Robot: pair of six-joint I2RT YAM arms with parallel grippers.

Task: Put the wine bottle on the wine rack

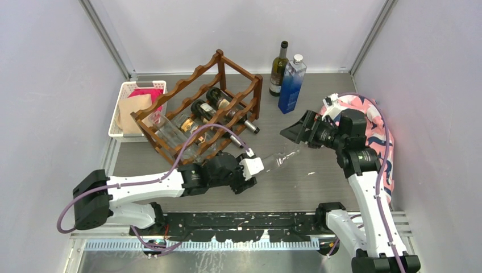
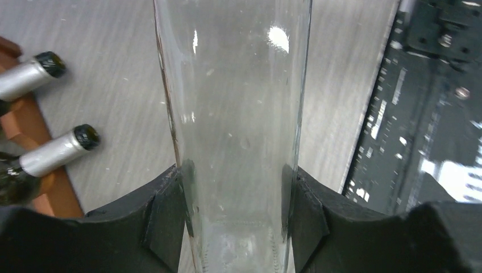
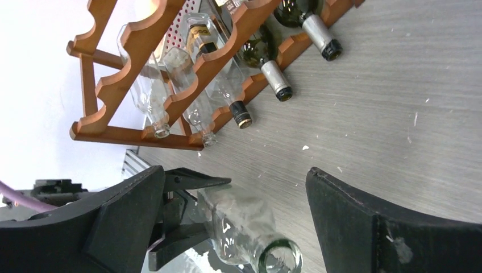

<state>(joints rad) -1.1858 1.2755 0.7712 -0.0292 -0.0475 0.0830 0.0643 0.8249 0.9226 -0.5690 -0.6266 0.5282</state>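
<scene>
Clear glass bottle (image 1: pixel 278 159) clamped at lower body by left hand (image 1: pixel 250 168), held just near-right of wine rack (image 1: pixel 181 83), neck aimed right. Right hand (image 1: pixel 295 132) spread wide, nothing held, fingers either side of bottle mouth. Glass smooth, likely slick: firm grip advised, bottle to be swung level toward scalloped cradle. Rack reddish wood, open-framed. Bench (image 1: pixel 307 193) grey, grained.

Gray table (image 1: pixel 318 187), wood-like lines, small white specks on top. Plain white walls (image 1: pixel 51 85) on left, back, right. Silver metal posts (image 1: pixel 109 40) in back corners. Black rail (image 1: pixel 239 219) along near edge. Shiny metal strip (image 1: pixel 227 261) below rail. Soft, even light.
</scene>
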